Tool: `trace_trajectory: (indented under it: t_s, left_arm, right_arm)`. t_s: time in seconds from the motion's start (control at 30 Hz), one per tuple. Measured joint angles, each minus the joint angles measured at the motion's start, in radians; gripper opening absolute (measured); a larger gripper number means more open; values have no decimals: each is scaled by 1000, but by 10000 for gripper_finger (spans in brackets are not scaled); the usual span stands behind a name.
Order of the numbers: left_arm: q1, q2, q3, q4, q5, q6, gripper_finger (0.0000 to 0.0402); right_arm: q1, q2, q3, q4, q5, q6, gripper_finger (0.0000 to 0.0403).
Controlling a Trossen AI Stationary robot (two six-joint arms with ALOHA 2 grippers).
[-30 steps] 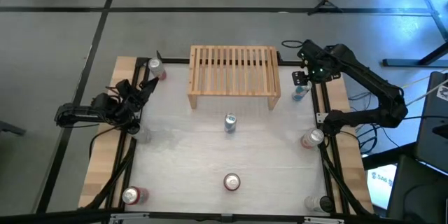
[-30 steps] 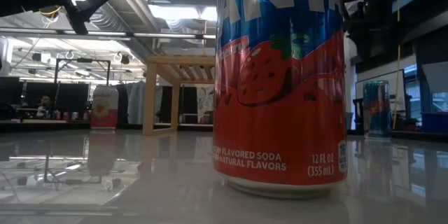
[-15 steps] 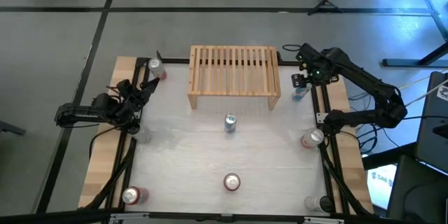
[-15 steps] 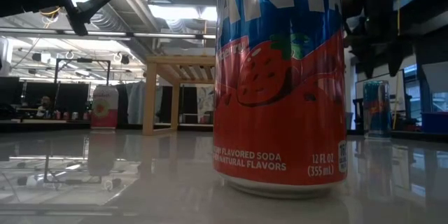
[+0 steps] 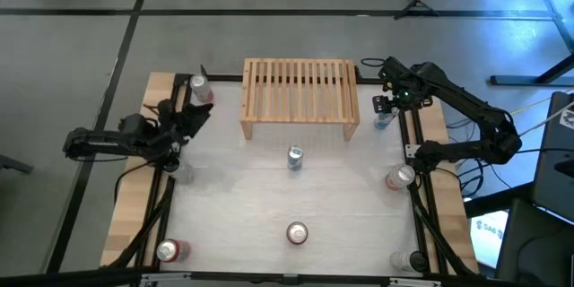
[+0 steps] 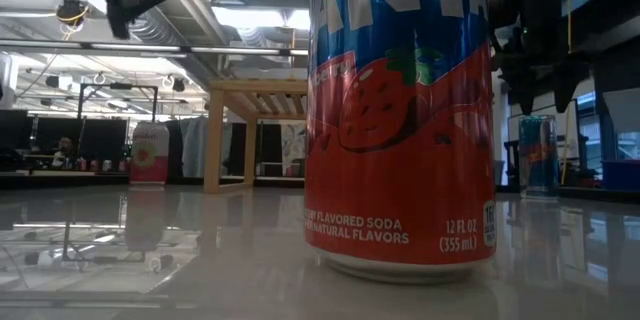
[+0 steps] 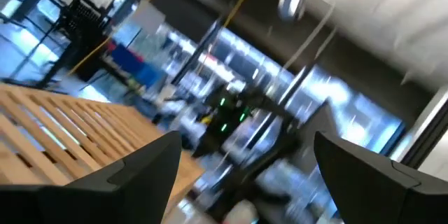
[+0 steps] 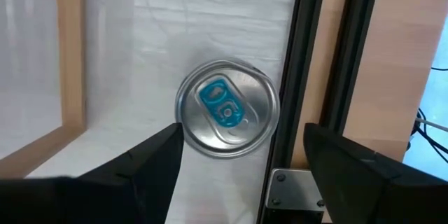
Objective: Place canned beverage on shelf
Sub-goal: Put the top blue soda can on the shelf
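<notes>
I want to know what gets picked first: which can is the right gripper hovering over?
The blue-tabbed can at the table's right edge beside the shelf. The open right gripper hangs directly above it; every other can stands farther away.

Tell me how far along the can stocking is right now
Done: nothing yet; the shelf holds no cans. In hand: the right gripper hangs open directly above the blue-tab can by the shelf's right end, not gripping it. The left gripper is open and raised near the can at the back left. Left: grasp, lift and place; other cans stand around the table.
</notes>
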Motion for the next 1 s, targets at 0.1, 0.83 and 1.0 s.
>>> trace_trajectory:
  t_s: [0.1, 0.83, 1.0]
  left_arm:
    - [0, 96, 126, -129, 32, 89, 322]
    - [0, 311, 405, -483, 34, 161, 322]
    - [0, 311, 405, -482, 29, 161, 322]
  right_arm:
    - [0, 0, 0, 0, 1, 3, 286]
    - [0, 17, -3, 64, 50, 4, 286]
    - [0, 35, -24, 120, 39, 5, 286]
